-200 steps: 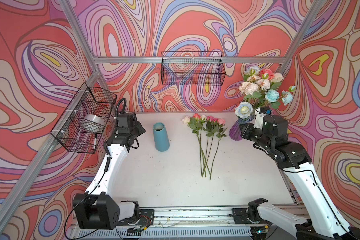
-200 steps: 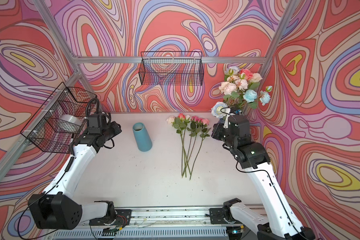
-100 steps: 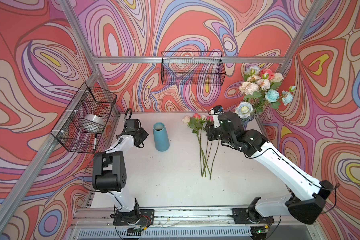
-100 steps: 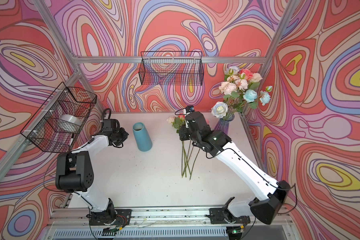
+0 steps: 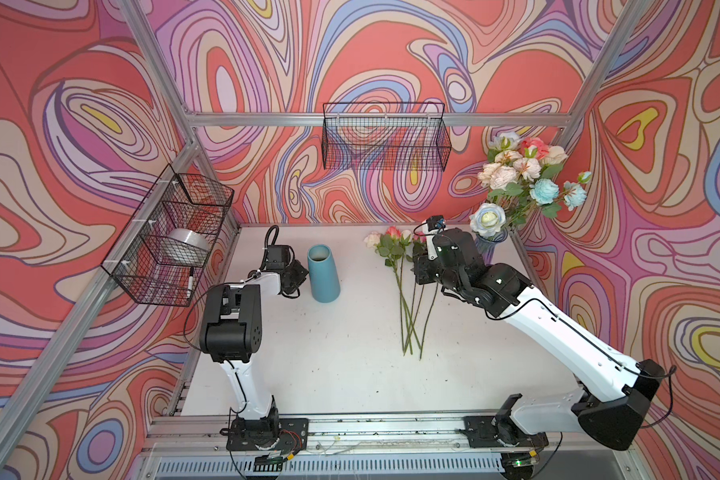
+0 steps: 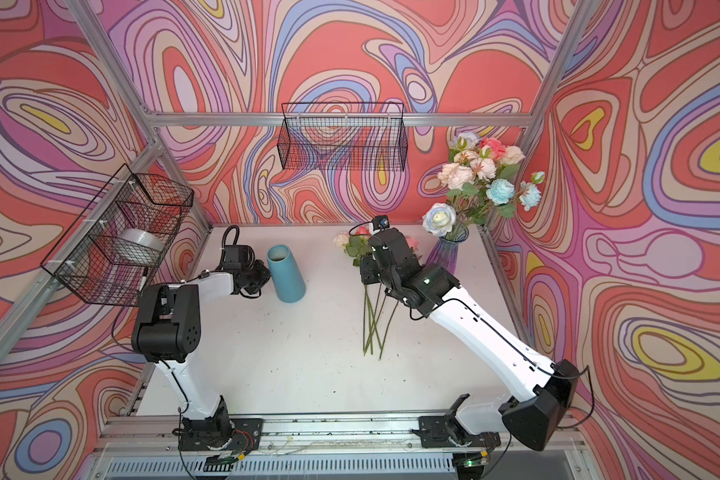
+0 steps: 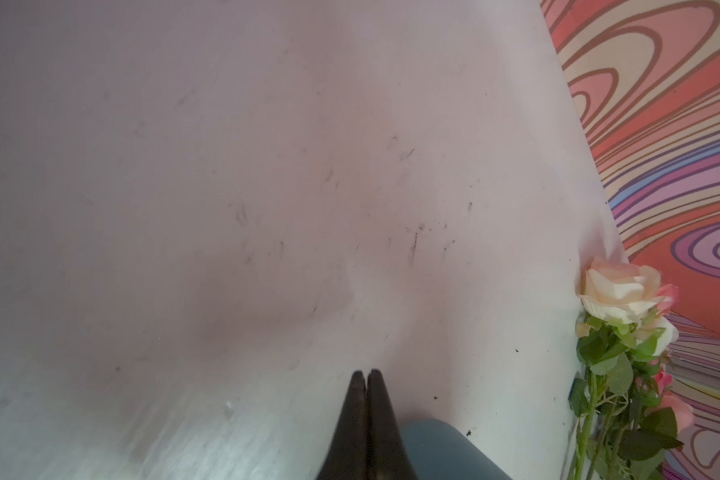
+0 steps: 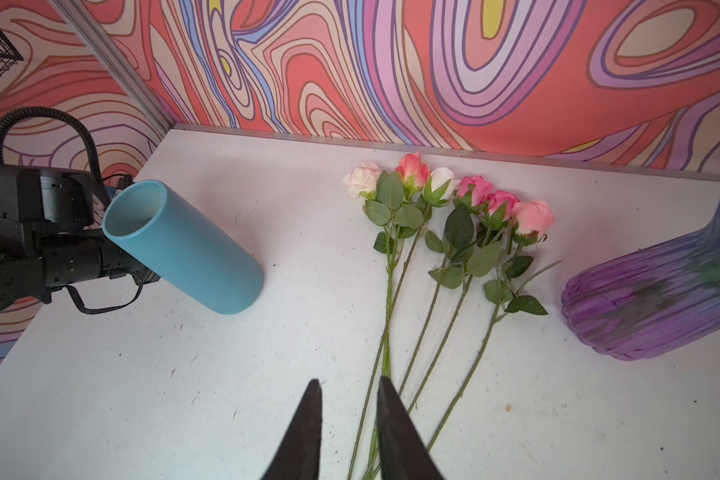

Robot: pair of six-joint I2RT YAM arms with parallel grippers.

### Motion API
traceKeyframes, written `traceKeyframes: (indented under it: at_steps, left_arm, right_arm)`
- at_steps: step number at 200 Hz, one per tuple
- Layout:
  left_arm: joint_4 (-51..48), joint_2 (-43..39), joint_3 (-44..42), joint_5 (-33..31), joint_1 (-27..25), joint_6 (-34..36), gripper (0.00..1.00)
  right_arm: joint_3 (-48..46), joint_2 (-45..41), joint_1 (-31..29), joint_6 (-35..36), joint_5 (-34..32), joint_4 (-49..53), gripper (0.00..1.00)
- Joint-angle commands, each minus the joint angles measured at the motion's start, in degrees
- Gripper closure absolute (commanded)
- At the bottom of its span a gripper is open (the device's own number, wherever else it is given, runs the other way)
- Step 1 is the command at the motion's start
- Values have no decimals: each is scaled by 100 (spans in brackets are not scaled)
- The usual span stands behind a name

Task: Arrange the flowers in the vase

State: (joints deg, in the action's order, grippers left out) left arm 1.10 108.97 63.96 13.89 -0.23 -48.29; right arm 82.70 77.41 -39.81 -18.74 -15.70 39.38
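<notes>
At the left, the left hand has its fingers pressed together on nothing and sits just beside the blue vase, which stands upright and empty on the tabletop; we judge that a small sideways move here can tip this vase. In the middle, the six loose flowers lie flat, heads toward the back wall, and their stems cross near the cut ends; the right hand hangs over these stems, fingers a little apart and empty; we fear that so narrow a gap pushes a stem away or catches two together. At the right, the purple vase with its bouquet stands near the right arm, which may knock it.
</notes>
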Motion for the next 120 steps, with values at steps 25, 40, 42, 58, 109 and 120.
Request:
traceKeyframes:
  at_steps: [25,40,42,58,109,120]
  left_arm:
    - [428,147,-209,93,-232,44,100]
    - [521,132,-285,107,-329,68,100]
    - [529,126,-287,114,-353,84,100]
    - [574,108,-281,99,-512,194,100]
    - [759,147,-244,230,-988,279,100]
    - [751,105,-257,216,-1123,302,100]
  right_arm:
    - [-41,90,-9,64,-50,-91,76]
    - [-69,112,-12,59,-60,-116,76]
    - [-69,116,-10,67,-68,-117,76]
    - [-67,168,-9,68,-79,-129,76]
    - [153,722,-9,150,-37,-72,72]
    - [203,899,-10,151,-22,-92,71]
